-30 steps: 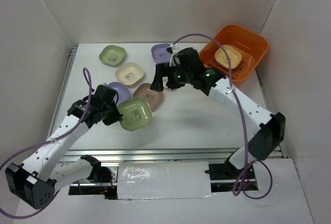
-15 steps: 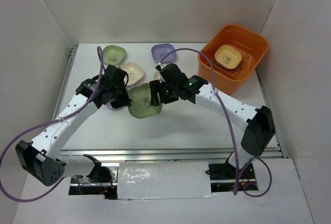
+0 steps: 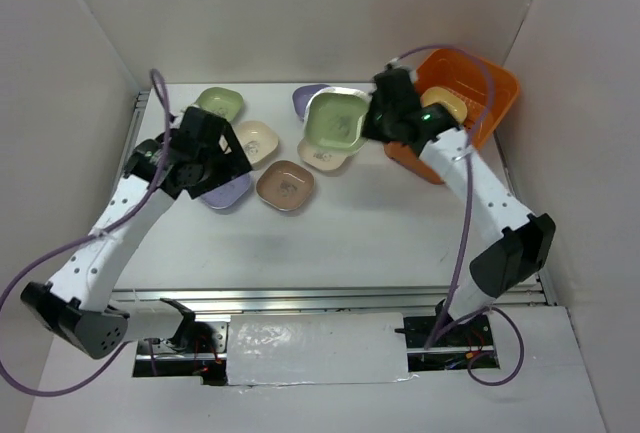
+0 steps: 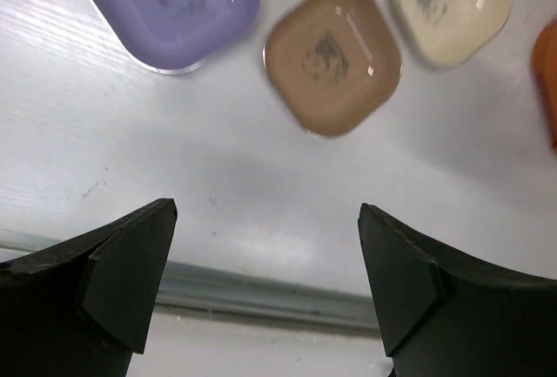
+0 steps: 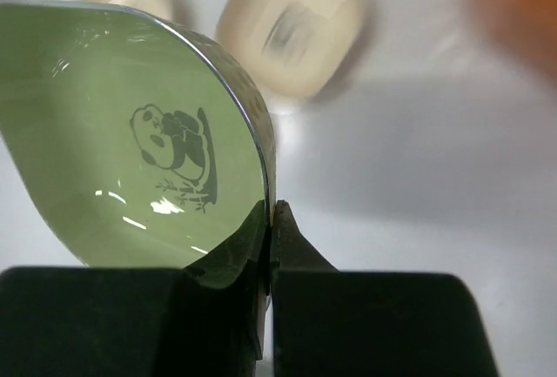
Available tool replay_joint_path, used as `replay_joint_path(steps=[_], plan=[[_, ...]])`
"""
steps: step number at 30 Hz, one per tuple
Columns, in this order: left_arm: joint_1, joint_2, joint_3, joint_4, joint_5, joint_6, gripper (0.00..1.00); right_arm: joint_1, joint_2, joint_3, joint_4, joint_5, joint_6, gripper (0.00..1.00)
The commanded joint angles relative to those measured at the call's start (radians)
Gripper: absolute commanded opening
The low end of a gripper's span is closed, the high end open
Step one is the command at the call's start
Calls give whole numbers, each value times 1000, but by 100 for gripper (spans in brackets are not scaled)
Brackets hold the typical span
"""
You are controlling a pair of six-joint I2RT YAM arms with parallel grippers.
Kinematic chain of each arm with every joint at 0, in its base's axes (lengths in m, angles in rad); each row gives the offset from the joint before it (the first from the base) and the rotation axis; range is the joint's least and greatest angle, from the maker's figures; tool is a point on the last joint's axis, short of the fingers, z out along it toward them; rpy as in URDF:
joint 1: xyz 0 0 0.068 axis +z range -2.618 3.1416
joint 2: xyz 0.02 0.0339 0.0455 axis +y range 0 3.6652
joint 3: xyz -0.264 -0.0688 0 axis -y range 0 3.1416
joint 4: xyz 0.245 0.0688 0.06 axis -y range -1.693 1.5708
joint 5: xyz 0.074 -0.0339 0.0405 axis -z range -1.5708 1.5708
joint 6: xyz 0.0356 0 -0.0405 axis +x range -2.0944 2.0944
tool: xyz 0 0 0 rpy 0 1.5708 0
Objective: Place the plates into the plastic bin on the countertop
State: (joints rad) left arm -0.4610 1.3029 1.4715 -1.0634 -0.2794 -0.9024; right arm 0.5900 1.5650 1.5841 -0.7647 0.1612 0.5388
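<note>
Green and printed with a dark panda, one plate (image 5: 130,133) is pinched by its rim in the right gripper (image 5: 271,220), whose fingers are closed tight on the edge. The top view shows it tilted in the air over the far part of the countertop (image 3: 390,223), just left of the plastic bin (image 3: 497,93) and not over it.

Eight plates can be counted from above. The orange bin, at the far right, holds one pale yellow plate (image 3: 446,106). Six plates lie on the white countertop:
- One cream plate (image 3: 322,161) and one lilac plate (image 3: 304,101) are each partly hidden behind the held plate.
- One brown plate (image 3: 286,185) lies nearer.
- A second cream plate (image 3: 252,141) lies left of centre.
- A second green plate (image 3: 218,104) is at the far left.
- A second lilac plate (image 3: 228,193) is partly under the left arm.

That makes two green, two lilac, two cream, one brown and one yellow.

The left gripper (image 4: 265,212) hangs above the countertop with its fingers (image 4: 130,264) spread wide and nothing between them. Its wrist view shows the lilac, brown and cream plates beyond the fingertips.
</note>
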Motion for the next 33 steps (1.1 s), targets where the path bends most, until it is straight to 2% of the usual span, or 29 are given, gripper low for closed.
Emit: replay_joint_path(steps=[1,4,8,11,16,26,29,32,33], plan=[[39,-109,53,-12,-136,-44,99,-223,3,218,-102,113,32,0],[73,-166,9,34,-136,20,99,-498,79,347,-133,84,20,0],[116,-151,-60,37,-94,71,99,-715,319,576,-180,25,1,0],[146,-151,-125,52,-40,105,99,-780,452,674,-180,-38,9,0],[177,-163,-201,106,48,152,99,-840,542,660,-87,-32,41,2],[186,-143,-261,103,26,163,99,-852,722,718,-32,-106,36,5],[188,-125,-273,112,34,155,99,-851,736,703,-1,-135,46,16],[188,-108,-278,128,36,152,99,-851,738,691,42,-155,50,50],[186,-105,-281,134,28,152,99,-848,730,691,68,-210,55,71]])
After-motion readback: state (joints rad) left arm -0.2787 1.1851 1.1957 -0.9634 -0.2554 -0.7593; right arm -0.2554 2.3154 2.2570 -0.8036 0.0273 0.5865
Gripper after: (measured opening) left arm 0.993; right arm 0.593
